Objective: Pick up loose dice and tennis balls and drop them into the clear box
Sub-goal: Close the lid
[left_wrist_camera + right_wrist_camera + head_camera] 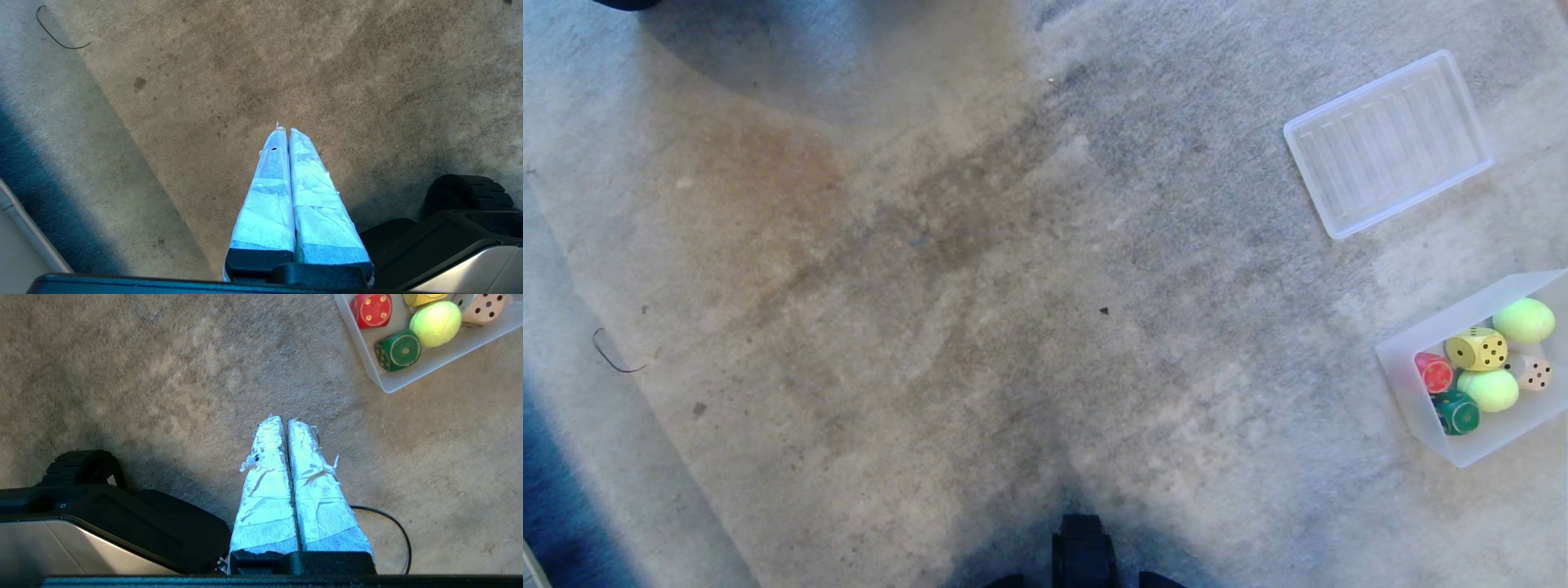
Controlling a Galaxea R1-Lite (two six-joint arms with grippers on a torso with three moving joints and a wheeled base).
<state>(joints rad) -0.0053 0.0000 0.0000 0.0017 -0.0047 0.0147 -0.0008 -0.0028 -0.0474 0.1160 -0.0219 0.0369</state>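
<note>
The clear box (1401,371) sits on the carpet at the right edge of the head view. Inside it lie the yellow die (1476,349), red die (1434,372), green die (1456,412), cream die (1534,372) and two tennis balls (1524,321) (1488,389). No loose die or ball shows on the carpet. My right gripper (284,419) is shut and empty, short of the clear box (412,375), where the red die (372,309), green die (398,350) and a tennis ball (435,317) show. My left gripper (284,130) is shut and empty over bare carpet.
A flat ribbed clear tray (1388,140) lies beyond the box at the upper right. My dark base (1082,555) shows at the bottom middle. A black cable loop (392,522) lies by the right gripper, and a thin wire (613,355) on the carpet at the left.
</note>
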